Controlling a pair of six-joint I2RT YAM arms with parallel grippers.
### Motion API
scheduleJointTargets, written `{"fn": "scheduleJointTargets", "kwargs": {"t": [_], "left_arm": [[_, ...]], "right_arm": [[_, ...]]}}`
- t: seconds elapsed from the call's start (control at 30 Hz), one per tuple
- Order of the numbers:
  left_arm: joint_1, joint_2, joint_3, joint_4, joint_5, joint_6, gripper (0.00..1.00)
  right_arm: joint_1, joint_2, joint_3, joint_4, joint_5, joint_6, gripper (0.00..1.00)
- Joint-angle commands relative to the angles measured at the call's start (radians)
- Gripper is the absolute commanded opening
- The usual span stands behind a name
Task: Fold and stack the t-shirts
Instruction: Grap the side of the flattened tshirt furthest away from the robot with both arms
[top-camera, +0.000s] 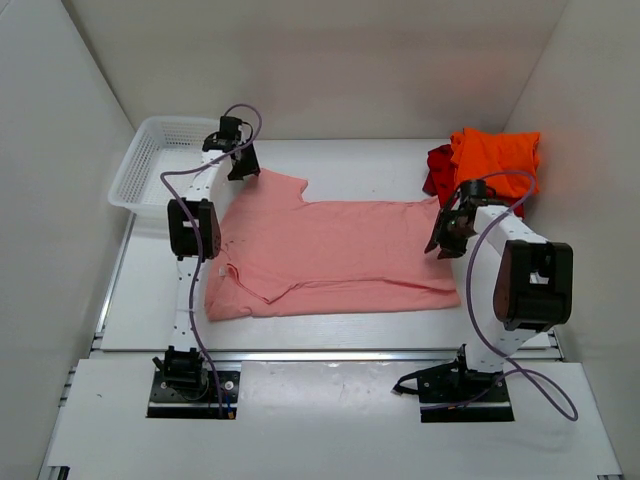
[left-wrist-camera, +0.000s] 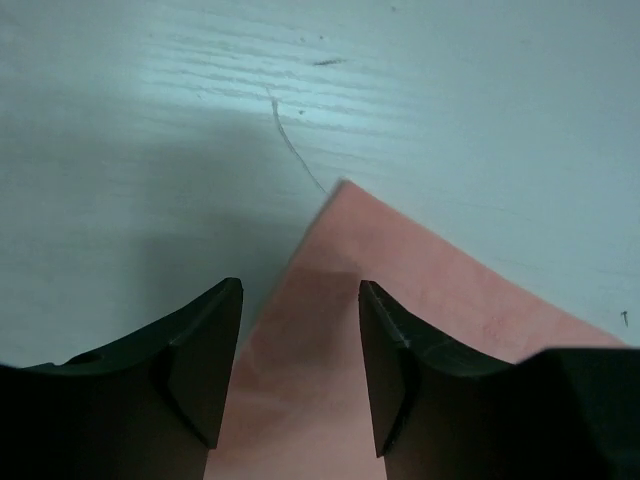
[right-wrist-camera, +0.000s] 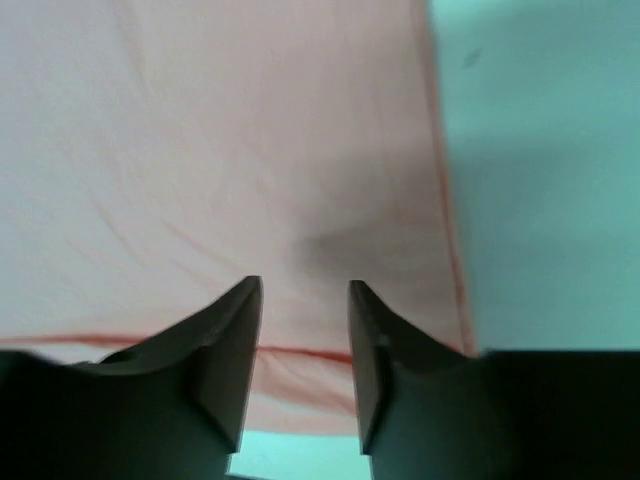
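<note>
The salmon-pink t-shirt (top-camera: 335, 255) lies spread flat across the middle of the table, sleeves to the left, hem to the right. My left gripper (top-camera: 243, 163) is open above its far left sleeve corner (left-wrist-camera: 345, 190), the cloth (left-wrist-camera: 300, 400) showing between the jaws. My right gripper (top-camera: 447, 235) is open just above the shirt near the middle of its hem. The bright orange t-shirt (top-camera: 495, 160) lies folded on the red one (top-camera: 437, 170) at the far right.
A white plastic mesh basket (top-camera: 155, 165) stands at the far left, close to my left gripper. White walls enclose the table on three sides. The table's near edge has a metal rail (top-camera: 330, 355).
</note>
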Motion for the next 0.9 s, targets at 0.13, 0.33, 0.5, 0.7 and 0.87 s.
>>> {"fn": "scheduleJointTargets", "kwargs": {"t": [0.13, 0.33, 0.5, 0.7, 0.87], "left_arm": [[-0.012, -0.006, 0.018, -0.174, 0.045, 0.034, 0.65], [-0.009, -0.009, -0.014, -0.189, 0.094, 0.055, 0.00], [0.010, -0.018, -0.049, -0.197, 0.197, 0.058, 0.00], [0.011, -0.052, -0.103, -0.166, 0.227, 0.066, 0.00], [0.013, -0.065, -0.105, -0.161, 0.254, 0.078, 0.00]], "right_arm": [[-0.029, 0.124, 0.189, 0.111, 0.012, 0.014, 0.64], [-0.011, 0.230, 0.271, 0.207, 0.039, 0.063, 0.65], [0.009, 0.347, 0.377, 0.218, 0.113, 0.055, 0.66], [0.026, 0.499, 0.589, 0.129, 0.135, 0.031, 0.66], [0.037, 0.566, 0.678, 0.096, 0.145, 0.028, 0.47]]}}
